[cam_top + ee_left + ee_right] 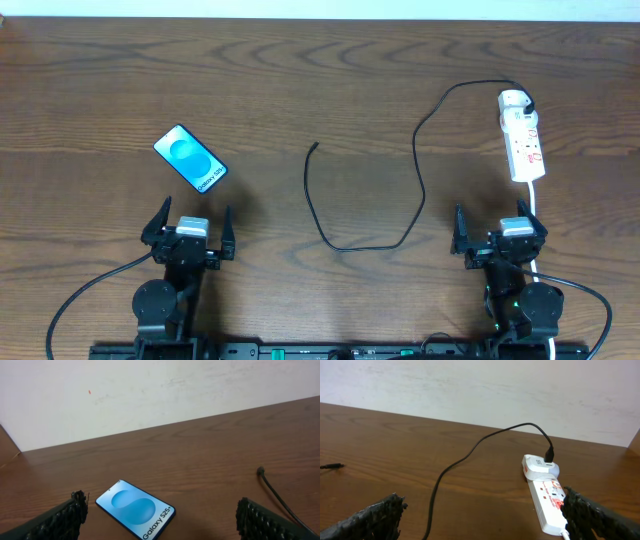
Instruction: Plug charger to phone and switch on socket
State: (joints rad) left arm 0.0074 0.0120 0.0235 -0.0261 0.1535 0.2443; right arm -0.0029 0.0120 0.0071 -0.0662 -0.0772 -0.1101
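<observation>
The phone (190, 159) lies flat on the table at the left, blue screen up; in the left wrist view (135, 515) it lies just ahead of the open fingers. The black charger cable (415, 190) runs from the white adapter (514, 100) on the power strip (524, 142), loops near the front, and ends in a free plug tip (315, 147) mid-table, which also shows in the right wrist view (331, 466). My left gripper (190, 226) is open and empty, short of the phone. My right gripper (499, 230) is open and empty, short of the strip (550, 506).
The strip's white cord (537, 205) runs toward the front past my right arm. A pale wall (150, 390) borders the table's far edge. The table is dark brown wood (300, 70).
</observation>
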